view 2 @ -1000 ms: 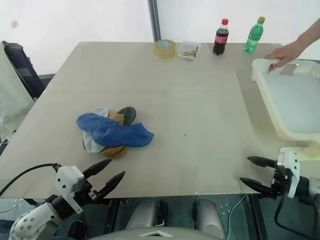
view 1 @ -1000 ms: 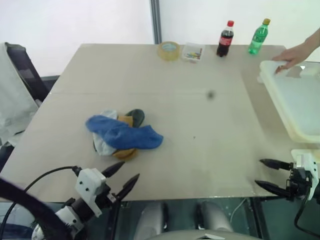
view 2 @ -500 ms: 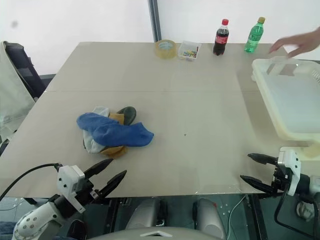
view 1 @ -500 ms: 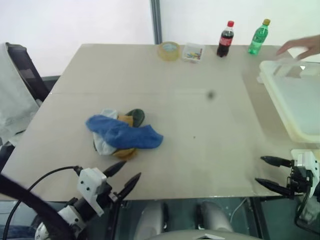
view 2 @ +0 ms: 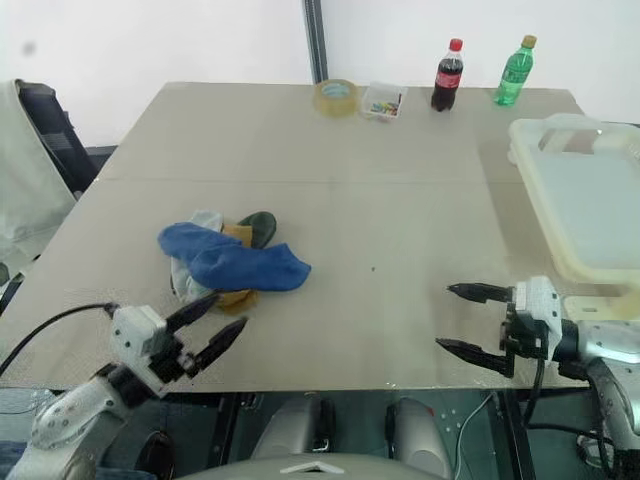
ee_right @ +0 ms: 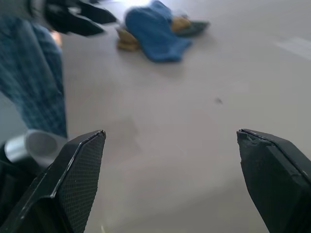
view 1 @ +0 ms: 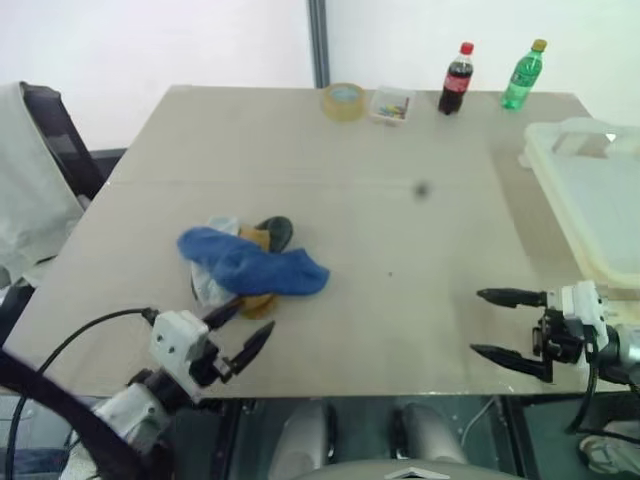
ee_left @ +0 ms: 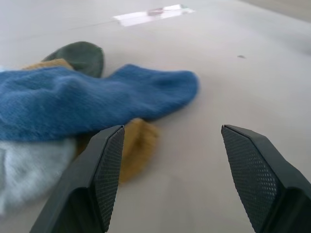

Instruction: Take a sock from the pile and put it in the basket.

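Hovering beside the pile (view 1: 245, 265), left gripper (view 1: 240, 331) spread.

A: Bright, even daylight on the worktop (view 1: 400, 200); the backdrop behind it is blown out white.
B: Shadows are soft. In the left wrist view, a glare patch (ee_left: 153, 13) shines far off, and the background blurs.

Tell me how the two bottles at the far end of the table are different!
The cola bottle is dark with a red cap and red label, while the green bottle is see-through green with a yellow cap. The cola bottle stands closer to the small clear box; the green bottle stands nearer the basket. Both stand upright with caps on and look about equally tall.
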{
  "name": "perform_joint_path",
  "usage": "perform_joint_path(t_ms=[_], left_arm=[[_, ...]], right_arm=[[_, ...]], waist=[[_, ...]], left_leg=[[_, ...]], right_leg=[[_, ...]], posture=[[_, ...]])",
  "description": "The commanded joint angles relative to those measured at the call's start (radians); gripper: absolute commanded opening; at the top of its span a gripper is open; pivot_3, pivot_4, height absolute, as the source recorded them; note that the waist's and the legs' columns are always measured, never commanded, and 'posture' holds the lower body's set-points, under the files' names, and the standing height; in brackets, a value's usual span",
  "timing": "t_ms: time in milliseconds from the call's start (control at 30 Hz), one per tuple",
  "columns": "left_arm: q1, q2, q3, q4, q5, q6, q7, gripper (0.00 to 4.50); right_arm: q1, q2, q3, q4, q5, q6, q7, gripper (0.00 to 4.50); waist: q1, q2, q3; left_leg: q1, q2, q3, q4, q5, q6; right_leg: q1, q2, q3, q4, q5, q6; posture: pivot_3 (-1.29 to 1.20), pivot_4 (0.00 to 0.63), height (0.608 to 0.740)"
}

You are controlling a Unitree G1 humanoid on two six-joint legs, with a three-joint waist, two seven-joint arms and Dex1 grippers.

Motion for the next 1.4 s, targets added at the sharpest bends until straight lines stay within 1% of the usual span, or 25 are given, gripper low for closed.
perform_joint_path(t_ms=[33, 167, 233, 367, 433, 500, 600, 633, 733, 833, 867, 967, 1200, 1400], left_arm=[[-0.088, -0.007, -0.090, -0.012, 0.056, 0.062, 0.052, 3.42], [-0.194, -0.039, -0.178, 0.004, 0.109, 0.096, 0.099, 3.42], [-0.246, -0.048, -0.226, 0.030, 0.172, 0.105, 0.132, 3.42], [-0.303, -0.042, -0.296, 0.068, 0.262, 0.131, 0.162, 3.42], [-0.327, -0.028, -0.336, 0.112, 0.343, 0.105, 0.180, 3.42], [-0.345, -0.057, -0.344, 0.132, 0.379, 0.154, 0.238, 3.42], [-0.349, -0.070, -0.348, 0.145, 0.412, 0.161, 0.267, 3.42], [-0.356, -0.080, -0.344, 0.153, 0.427, 0.193, 0.293, 3.42], [-0.373, -0.109, -0.328, 0.165, 0.437, 0.243, 0.337, 2.57], [-0.381, -0.119, -0.330, 0.156, 0.431, 0.263, 0.336, 1.28], [-0.382, -0.120, -0.332, 0.152, 0.425, 0.264, 0.332, 1.05], [-0.385, -0.127, -0.339, 0.131, 0.412, 0.274, 0.322, 0.03], [-0.462, -0.169, -0.397, 0.102, 0.409, 0.332, 0.307, 0.03], [-0.561, -0.202, -0.519, 0.161, 0.416, 0.359, 0.241, 0.03]], right_arm=[[0.002, -0.015, -0.014, -0.051, 0.023, 0.013, -0.006, 4.41], [0.025, -0.025, -0.043, -0.044, 0.015, 0.010, -0.010, 4.41], [0.043, -0.033, -0.068, -0.032, 0.011, -0.001, -0.006, 4.41], [0.068, -0.048, -0.116, -0.018, 0.006, -0.009, -0.014, 4.41], [0.081, -0.048, -0.131, -0.010, -0.002, -0.022, -0.009, 4.41], [0.099, -0.042, -0.145, -0.009, -0.007, -0.030, -0.015, 4.41], [0.118, -0.034, -0.152, -0.019, -0.004, -0.031, -0.028, 4.41], [0.122, -0.032, -0.154, -0.021, -0.005, -0.032, -0.032, 4.41], [0.132, -0.030, -0.157, -0.024, -0.008, -0.036, -0.040, 4.50], [0.134, -0.030, -0.157, -0.021, -0.007, -0.040, -0.042, 4.50], [0.134, -0.031, -0.157, -0.019, -0.007, -0.041, -0.043, 4.50], [0.130, -0.034, -0.159, -0.009, -0.009, -0.044, -0.042, 4.50], [0.119, -0.039, -0.153, -0.003, -0.010, -0.043, -0.044, 4.50], [0.110, -0.046, -0.150, -0.008, -0.007, -0.030, -0.045, 4.50]], waist=[[-0.004, -0.001, 0.000], [-0.005, -0.001, 0.001], [-0.004, -0.001, 0.001], [-0.006, -0.001, 0.001], [-0.006, -0.001, 0.001], [-0.005, -0.001, 0.001], [-0.004, -0.001, 0.001], [-0.004, -0.001, 0.001], [-0.005, -0.001, 0.000], [-0.007, -0.001, 0.000], [-0.007, -0.001, 0.000], [-0.006, 0.000, 0.000], [-0.001, -0.001, 0.000], [-0.003, -0.001, 0.001]], left_leg=[[0.000, 0.000, 0.000, 0.000, 0.000, 0.000], [0.000, 0.000, 0.001, 0.000, 0.000, 0.000], [0.000, 0.000, 0.000, 0.000, 0.000, 0.000], [0.001, 0.000, 0.000, 0.000, 0.000, 0.000], [0.001, 0.000, 0.000, 0.000, 0.000, 0.000], [0.001, 0.000, 0.000, 0.000, 0.000, 0.000], [0.001, 0.000, 0.000, 0.000, 0.000, 0.000], [0.001, 0.000, 0.000, 0.000, 0.000, 0.000], [0.002, 0.000, 0.000, 0.000, 0.000, -0.001], [0.003, 0.001, 0.000, 0.000, 0.001, -0.001], [0.003, 0.001, 0.000, 0.000, 0.001, -0.001], [0.003, 0.001, 0.000, 0.000, 0.001, -0.001], [0.002, 0.000, 0.000, 0.000, 0.001, -0.001], [0.001, 0.000, 0.000, 0.001, 0.001, -0.001]], right_leg=[[0.000, 0.000, 0.000, 0.000, 0.000, 0.000], [0.000, 0.000, 0.001, 0.000, 0.002, 0.004], [0.000, 0.000, 0.000, 0.001, 0.002, 0.004], [0.000, 0.002, 0.001, 0.002, 0.002, 0.004], [0.000, 0.002, 0.001, 0.002, 0.002, 0.004], [0.000, 0.002, 0.001, 0.002, 0.002, 0.004], [0.000, 0.001, 0.001, 0.002, 0.002, 0.004], [0.000, 0.001, 0.001, 0.002, 0.002, 0.004], [0.001, 0.000, 0.001, 0.003, 0.002, 0.004], [0.001, 0.000, 0.002, 0.004, 0.002, 0.004], [0.001, 0.000, 0.002, 0.004, 0.002, 0.004], [0.001, 0.000, 0.002, 0.004, 0.002, 0.004], [0.001, 0.000, 0.001, 0.003, 0.002, 0.003], [0.000, 0.000, 0.001, 0.003, 0.002, 0.004]], posture=[[0.00, 0.150, 0.735], [0.00, 0.150, 0.735], [0.00, 0.150, 0.735], [0.00, 0.150, 0.735], [0.00, 0.150, 0.735], [0.00, 0.150, 0.735], [0.00, 0.150, 0.735], [0.00, 0.150, 0.735], [0.00, 0.150, 0.735], [0.00, 0.150, 0.735], [0.00, 0.150, 0.735], [0.00, 0.150, 0.735], [0.00, 0.150, 0.735], [0.00, 0.150, 0.735]])
